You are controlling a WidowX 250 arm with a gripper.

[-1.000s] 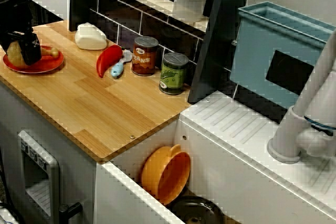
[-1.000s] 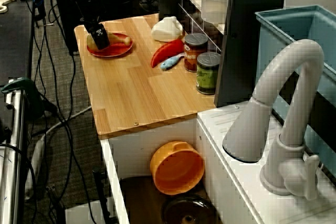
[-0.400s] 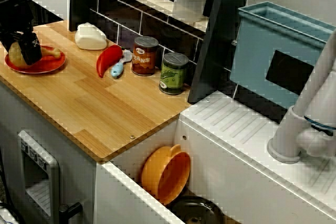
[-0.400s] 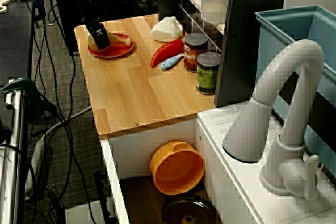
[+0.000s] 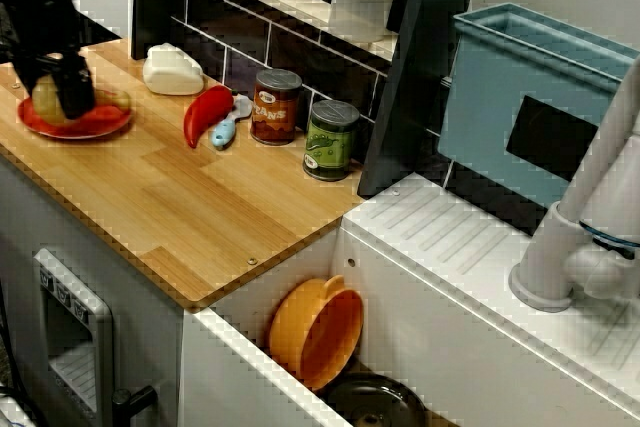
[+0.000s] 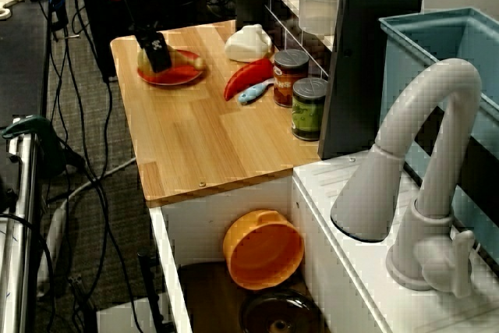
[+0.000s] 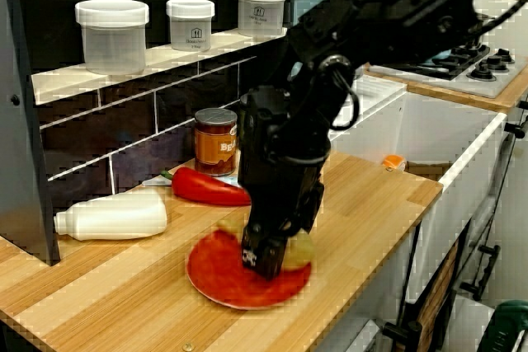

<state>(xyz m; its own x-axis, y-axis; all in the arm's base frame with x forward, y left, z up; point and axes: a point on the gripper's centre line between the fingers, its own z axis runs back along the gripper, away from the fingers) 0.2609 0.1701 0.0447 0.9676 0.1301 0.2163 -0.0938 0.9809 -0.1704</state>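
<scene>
- Black gripper (image 7: 264, 260) of yours is down at round red plate (image 7: 216, 274), against pale yellow food lump (image 7: 302, 246).
- Jaw gap hidden, can't tell its hold.
- Nearby: long red pepper (image 7: 206, 189).

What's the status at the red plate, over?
Claw down on red plate, grip unclear. Yellowish food piece beside claw. Red pepper and white bottle behind, apart.

Sink-side view: high, looking along the light wooden countertop (image 5: 200, 207). View behind the white curved faucet (image 6: 437, 76): same heading, farther back. Counter-end view: low, close, facing opposite. All share the round red plate (image 5: 105, 122).
</scene>
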